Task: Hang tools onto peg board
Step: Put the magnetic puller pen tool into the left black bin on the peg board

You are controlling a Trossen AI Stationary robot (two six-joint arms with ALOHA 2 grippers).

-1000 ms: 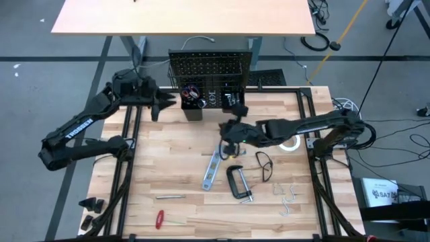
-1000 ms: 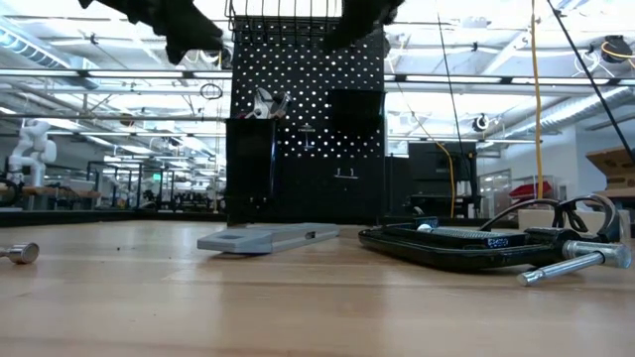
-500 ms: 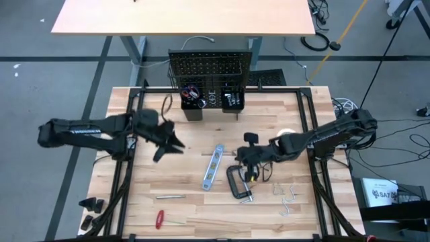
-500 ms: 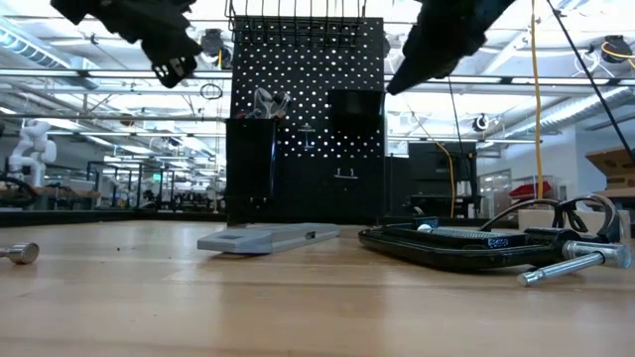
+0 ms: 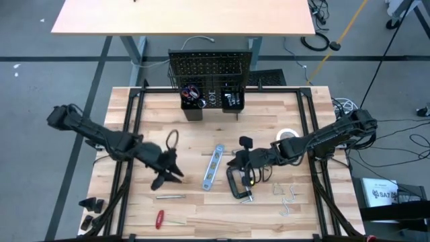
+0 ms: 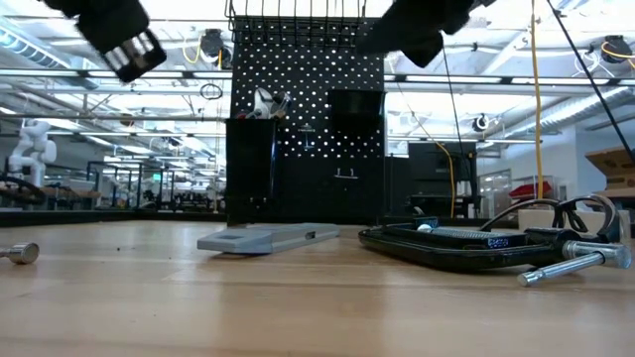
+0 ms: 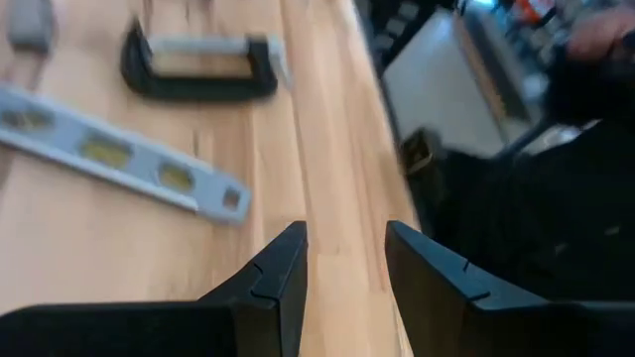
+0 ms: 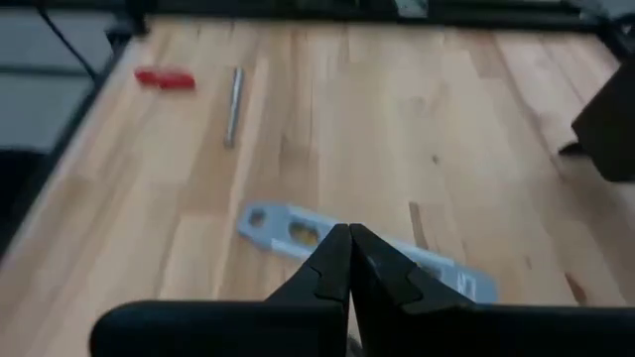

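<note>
A: What has changed since a moment ago?

B: The left gripper point(image 5: 173, 176) has swung from beside the peg board point(image 5: 209, 69) down to the table's point(image 5: 195, 141) front left. Its jaws stand partly apart, empty. Ahead of them lie the level point(image 7: 124, 165) and, beyond it, the C-clamp point(image 7: 198, 71).

A: And the right?

B: The right gripper point(image 5: 233, 163) has dropped from mid-table to just beside the C-clamp's top. Its jaws are pressed together, holding nothing. The level point(image 8: 357, 244) lies just past the tips; the wrench point(image 8: 232, 119) and screwdriver point(image 8: 164, 77) lie farther off.
</note>
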